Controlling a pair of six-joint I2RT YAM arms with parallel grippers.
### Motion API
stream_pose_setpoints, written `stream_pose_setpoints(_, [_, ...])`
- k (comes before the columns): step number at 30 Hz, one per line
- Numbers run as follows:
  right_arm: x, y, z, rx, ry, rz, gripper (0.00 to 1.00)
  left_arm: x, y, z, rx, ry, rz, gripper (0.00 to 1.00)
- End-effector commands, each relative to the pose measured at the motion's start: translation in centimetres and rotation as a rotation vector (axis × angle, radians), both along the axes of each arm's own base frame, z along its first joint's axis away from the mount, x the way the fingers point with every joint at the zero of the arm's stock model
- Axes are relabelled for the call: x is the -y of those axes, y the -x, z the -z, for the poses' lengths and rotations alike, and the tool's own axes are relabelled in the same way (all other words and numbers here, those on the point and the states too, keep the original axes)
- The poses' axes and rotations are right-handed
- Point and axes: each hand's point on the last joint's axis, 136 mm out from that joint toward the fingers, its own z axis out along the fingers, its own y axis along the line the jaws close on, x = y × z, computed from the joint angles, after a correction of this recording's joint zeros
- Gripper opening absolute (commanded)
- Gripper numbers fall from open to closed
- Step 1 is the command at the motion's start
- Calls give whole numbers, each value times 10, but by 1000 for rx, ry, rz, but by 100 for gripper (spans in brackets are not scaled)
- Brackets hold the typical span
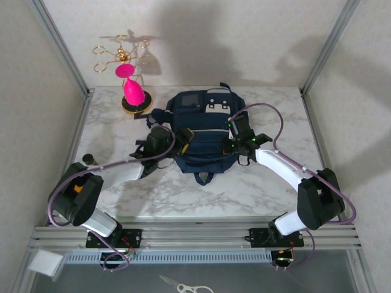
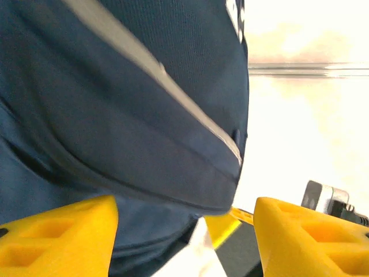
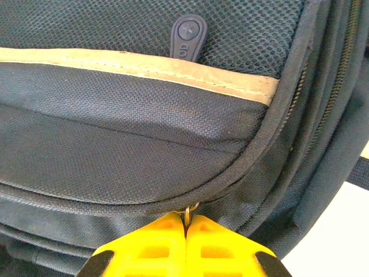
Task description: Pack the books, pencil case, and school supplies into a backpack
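The backpack (image 1: pixel 204 125) lies in the middle of the marble table (image 1: pixel 183 195), its grey-white patches toward twelve o'clock. At its four o'clock edge sits the right gripper (image 3: pixel 185 245), yellow tips clenched together on a small metal zipper pull (image 3: pixel 191 211) at a pocket seam. The left gripper (image 2: pixel 184 248) is at the bag's eight o'clock side, jaws spread wide (navy fabric with a pale stripe bulges just above the gap) and grasping nothing I can see.

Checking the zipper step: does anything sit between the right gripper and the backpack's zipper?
Nothing visible does. The right gripper is shut at the backpack zipper seam, with the small metal zipper ring pinched between its fingertips.
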Motion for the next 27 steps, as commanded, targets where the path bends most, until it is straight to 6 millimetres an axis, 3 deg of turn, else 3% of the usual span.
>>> stream_pose_setpoints(1, [-7, -3, -6, 43, -30, -39, 0, 22, -14, -11, -34, 163, -117, 63])
stream_pose_setpoints(3, [-7, -2, -6, 45, -41, -43, 0, 35, -20, -7, -50, 163, -136, 61])
stream_pose_setpoints(6, [-8, -1, -7, 52, -48, -42, 0, 34, -30, 6, -77, 141, -210, 49])
stream_pose_setpoints(10, [2, -6, -9, 65, -16, 1, 0, 15, -34, 28, -93, 42, -324, 36])
stream_pose_setpoints(14, [23, -13, -7, 75, 47, 66, 0, -14, -39, 44, -107, -33, -382, 4])
stream_pose_setpoints(15, [28, -15, -8, 80, 57, 83, 0, -23, -38, 44, -106, -53, -396, 0])
stream_pose_setpoints(19, [45, -24, -23, 133, 107, 140, 0, -65, -34, 43, -93, -172, -410, 0])
stream_pose_setpoints(22, [53, -36, -30, 161, 132, 163, 0, -97, -32, 53, -128, -299, -375, 0])
stream_pose_setpoints(27, [57, -66, -37, 232, 163, 149, 0, -114, -37, 47, -85, -359, -275, 0])
